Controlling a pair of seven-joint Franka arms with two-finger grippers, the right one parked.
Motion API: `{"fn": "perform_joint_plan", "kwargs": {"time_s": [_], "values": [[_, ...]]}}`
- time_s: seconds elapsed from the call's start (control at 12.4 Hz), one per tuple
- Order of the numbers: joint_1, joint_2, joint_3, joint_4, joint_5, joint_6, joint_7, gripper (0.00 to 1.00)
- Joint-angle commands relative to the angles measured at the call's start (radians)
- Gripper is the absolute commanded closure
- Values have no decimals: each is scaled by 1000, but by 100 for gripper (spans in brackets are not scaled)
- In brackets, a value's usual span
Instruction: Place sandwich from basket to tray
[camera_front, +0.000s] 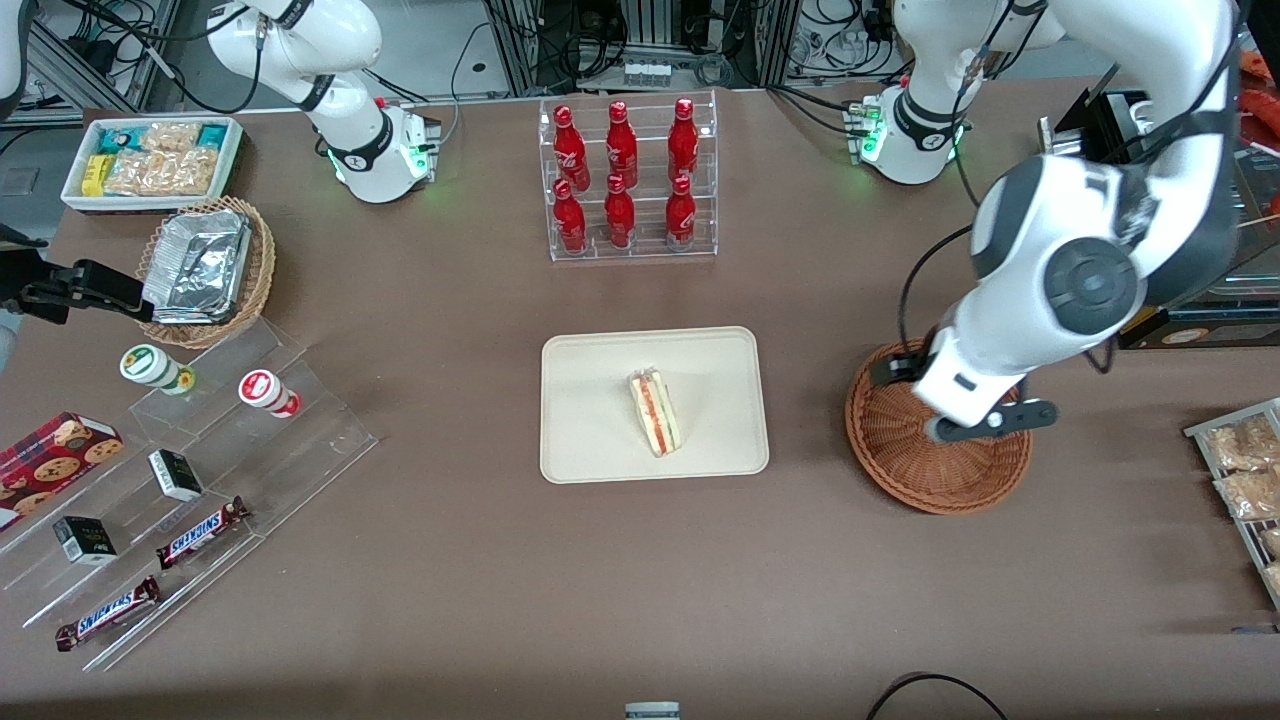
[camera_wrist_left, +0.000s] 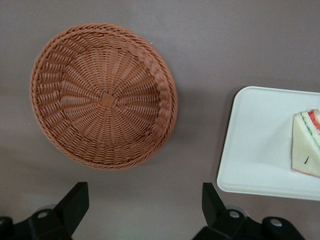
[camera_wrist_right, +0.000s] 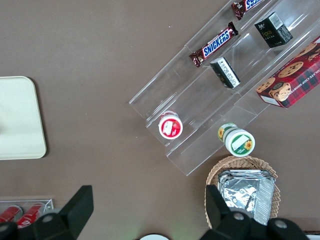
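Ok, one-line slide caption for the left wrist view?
Open gripper above the table near the empty basket; the sandwich lies on the tray.

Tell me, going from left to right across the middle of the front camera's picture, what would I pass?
Foil containers in a tan wicker basket → cream tray → sandwich lying on it → empty reddish-brown basket, with the gripper open above it.
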Motion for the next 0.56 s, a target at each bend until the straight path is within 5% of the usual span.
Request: {"fn": "perform_joint_plan", "kwargs": {"time_s": [0.0, 0.48], "values": [[57, -140, -7, -122, -30, -6, 145, 0], [179, -263, -12, -118, -39, -156, 441, 0]]}}
